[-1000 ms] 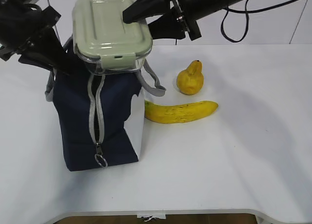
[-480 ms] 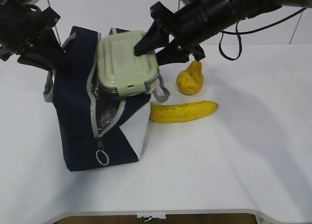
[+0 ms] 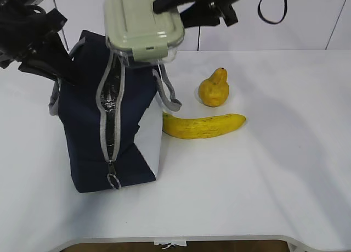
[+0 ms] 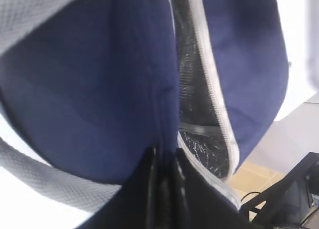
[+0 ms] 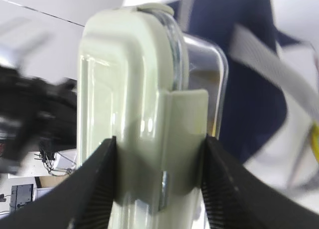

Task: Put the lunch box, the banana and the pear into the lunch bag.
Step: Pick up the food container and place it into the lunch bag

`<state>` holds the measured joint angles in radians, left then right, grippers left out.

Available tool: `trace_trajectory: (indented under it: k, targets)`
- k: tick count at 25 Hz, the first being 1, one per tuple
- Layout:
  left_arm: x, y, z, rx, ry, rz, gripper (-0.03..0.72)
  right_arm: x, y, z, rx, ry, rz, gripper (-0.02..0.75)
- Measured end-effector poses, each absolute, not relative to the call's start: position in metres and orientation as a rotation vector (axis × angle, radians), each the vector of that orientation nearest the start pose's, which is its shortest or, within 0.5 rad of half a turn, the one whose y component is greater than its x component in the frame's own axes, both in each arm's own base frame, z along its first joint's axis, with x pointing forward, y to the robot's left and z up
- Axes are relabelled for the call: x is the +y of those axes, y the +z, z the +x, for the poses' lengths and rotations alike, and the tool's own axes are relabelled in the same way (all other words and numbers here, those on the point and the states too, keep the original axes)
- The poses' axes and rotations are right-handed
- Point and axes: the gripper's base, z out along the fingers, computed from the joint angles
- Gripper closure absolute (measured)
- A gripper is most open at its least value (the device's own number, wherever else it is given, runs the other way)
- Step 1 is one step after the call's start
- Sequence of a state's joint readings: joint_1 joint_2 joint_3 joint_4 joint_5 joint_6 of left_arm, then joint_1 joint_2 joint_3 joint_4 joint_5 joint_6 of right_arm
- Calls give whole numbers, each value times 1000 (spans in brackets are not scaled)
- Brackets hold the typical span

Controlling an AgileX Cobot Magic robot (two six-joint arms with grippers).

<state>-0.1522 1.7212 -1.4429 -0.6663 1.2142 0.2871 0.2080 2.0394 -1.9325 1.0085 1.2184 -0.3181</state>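
Note:
The navy lunch bag (image 3: 88, 131) stands at the left with its grey zipper open and silver lining showing. My right gripper (image 3: 164, 5) is shut on the lunch box (image 3: 143, 22), clear glass with a sage-green lid, held above the bag's top right corner; in the right wrist view the lunch box (image 5: 144, 114) fills the space between the fingers. My left gripper (image 4: 163, 161) is shut on the bag's upper edge (image 4: 99, 89) at the far left. The pear (image 3: 214, 89) and the banana (image 3: 204, 126) lie on the table right of the bag.
The white table (image 3: 263, 180) stretches to the right and front of the bag. A grey bag handle (image 3: 170, 95) hangs down over the bag's right side towards the banana. A black cable (image 3: 274, 10) trails from the right arm.
The lunch box was high, dipped tilted into the bag's opening, and is now raised again above the bag. The bag's opening has narrowed. The left arm, pear and banana have not moved.

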Motion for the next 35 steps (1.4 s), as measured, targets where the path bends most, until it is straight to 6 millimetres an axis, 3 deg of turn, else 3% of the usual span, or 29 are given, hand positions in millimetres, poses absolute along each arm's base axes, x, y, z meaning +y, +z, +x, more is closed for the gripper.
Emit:
trace_trajectory:
  k: [4, 9, 17, 27, 35]
  targets:
    - [-104, 298, 337, 2778, -905, 352, 674, 164, 363, 419, 2322, 1334, -429, 364]
    - [-103, 298, 338, 2783, -889, 355, 674, 166, 371, 418, 2284, 1409, -407, 364]
    - [-102, 297, 338, 2783, -885, 353, 675, 187, 345, 435, 2242, 1672, -268, 364]
    - [-102, 297, 338, 2783, -885, 353, 675, 206, 301, 455, 2289, 1689, -156, 364]
    - [-102, 297, 338, 2783, -885, 353, 675, 213, 299, 454, 2283, 1685, -146, 364]
